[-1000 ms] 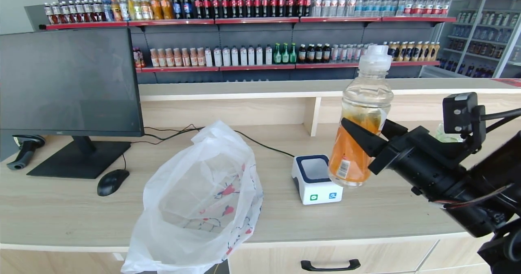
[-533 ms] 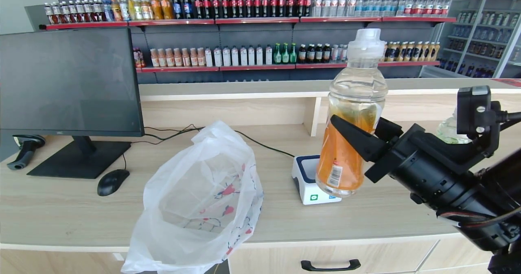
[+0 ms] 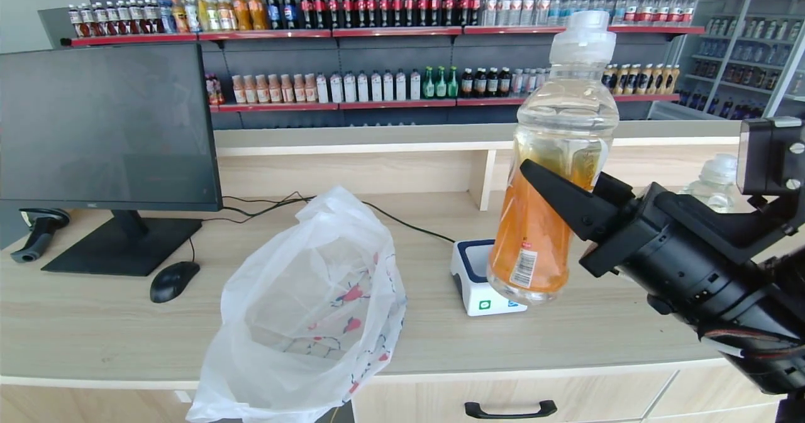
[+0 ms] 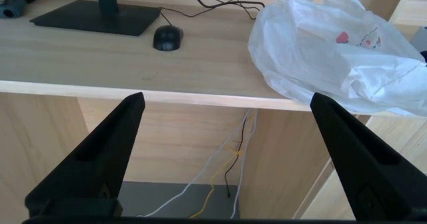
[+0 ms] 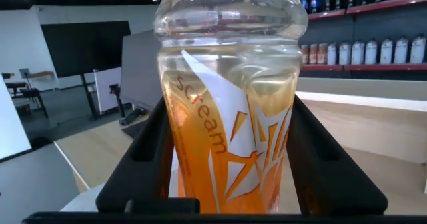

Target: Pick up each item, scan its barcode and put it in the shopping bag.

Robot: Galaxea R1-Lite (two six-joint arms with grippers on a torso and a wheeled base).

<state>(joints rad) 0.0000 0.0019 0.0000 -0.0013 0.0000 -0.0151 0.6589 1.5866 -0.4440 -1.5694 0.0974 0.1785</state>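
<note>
Above the right half of the bench (image 3: 94, 322), the right claw (image 3: 564, 179) grips an orange drink bottle (image 3: 534, 241) around its middle, upright, with its base over the small white scanner (image 3: 476, 272) as the head view shows it. To the scanner's left the white shopping bag (image 3: 314, 310) stands at the bench's front edge, near a mouse (image 3: 174, 280) and a monitor (image 3: 107, 127). The left claw (image 4: 227, 99) hangs wide apart and empty in front of that edge.

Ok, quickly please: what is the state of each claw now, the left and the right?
Left claw: open, holding nothing.
Right claw: closed on the orange drink bottle.
</note>
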